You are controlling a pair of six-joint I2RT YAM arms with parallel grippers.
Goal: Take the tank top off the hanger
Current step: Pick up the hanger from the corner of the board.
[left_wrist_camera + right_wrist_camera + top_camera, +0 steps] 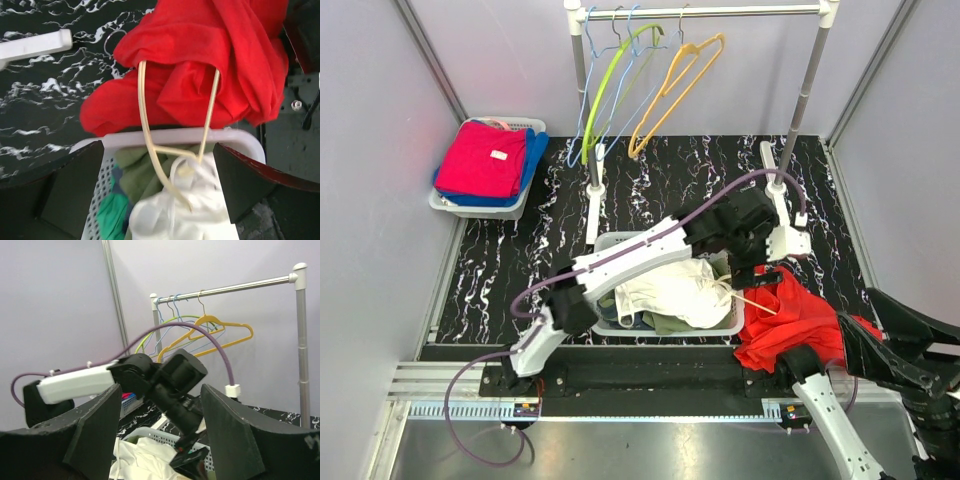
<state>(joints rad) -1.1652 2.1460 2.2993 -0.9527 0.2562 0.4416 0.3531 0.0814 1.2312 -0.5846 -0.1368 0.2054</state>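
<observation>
The red tank top [790, 318] lies crumpled on the table just right of the white basket [612, 240]. A cream hanger [748, 298] is still threaded into it. In the left wrist view the hanger [147, 125] runs out of the red tank top [200, 60] and over the basket rim [175, 136], with one arm's end resting on a white garment [200, 220]. My left gripper [160, 185] hovers open above that end, fingers on either side and not touching it; from above the left gripper [757, 275] is at the basket's right end. My right gripper [160, 435] is open and empty, high at the near right [875, 330].
The white basket holds white, olive and green clothes [670, 295]. A second basket with red and blue folded clothes [485, 160] stands at the back left. A rail [705, 12] at the back carries green, blue and yellow hangers [675, 85]; its white feet [592, 200] stand on the table.
</observation>
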